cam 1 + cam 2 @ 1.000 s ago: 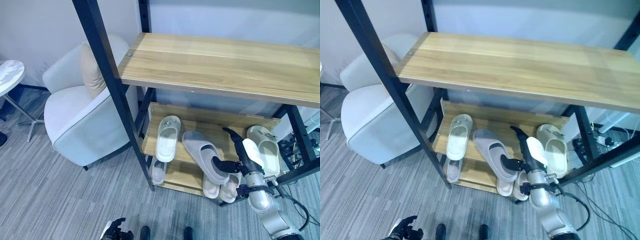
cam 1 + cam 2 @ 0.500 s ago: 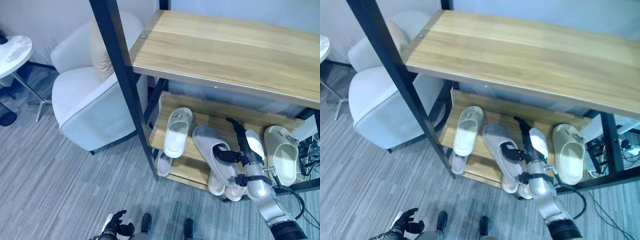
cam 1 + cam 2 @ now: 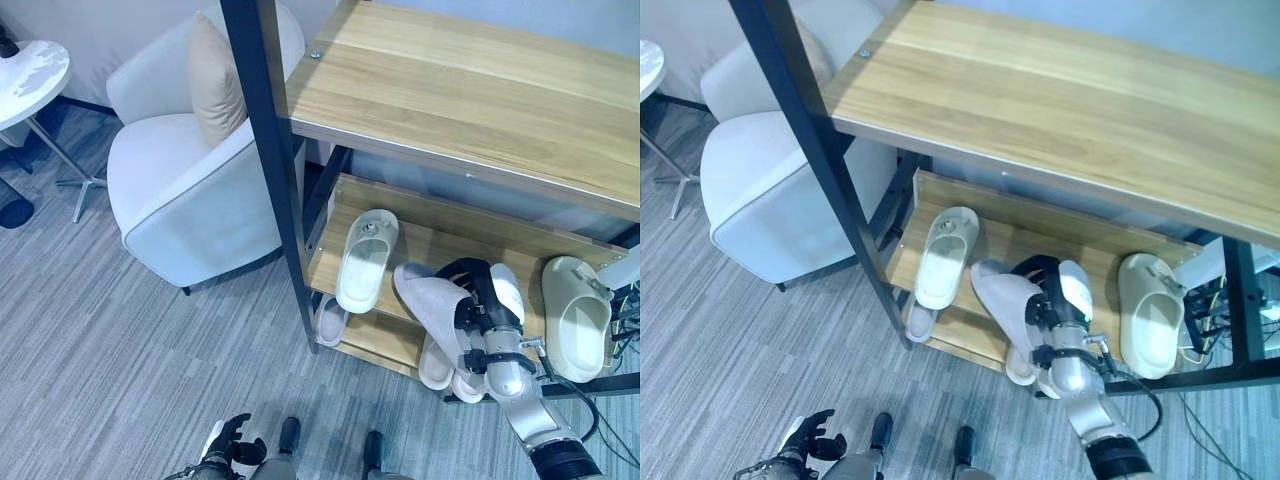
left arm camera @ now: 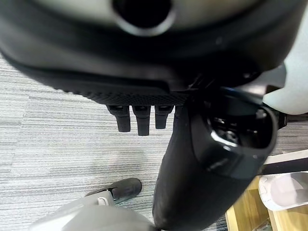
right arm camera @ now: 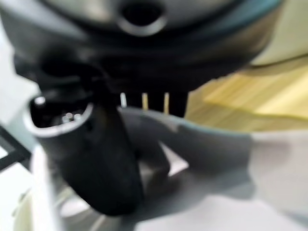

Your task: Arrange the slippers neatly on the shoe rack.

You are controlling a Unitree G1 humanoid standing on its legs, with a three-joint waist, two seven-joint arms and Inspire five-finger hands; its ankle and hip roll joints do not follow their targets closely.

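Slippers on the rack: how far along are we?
Done: two cream slippers, one at the left and one at the right of the middle shelf, lie straight. In hand: the right hand grips the grey slipper, which sits slanted between them. Left: straighten it. The left hand hangs low near the floor.

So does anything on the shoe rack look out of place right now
Yes: the grey slipper on the middle shelf lies slanted, its heel past the front edge, gripped by the right hand. The two cream slippers lie straight.
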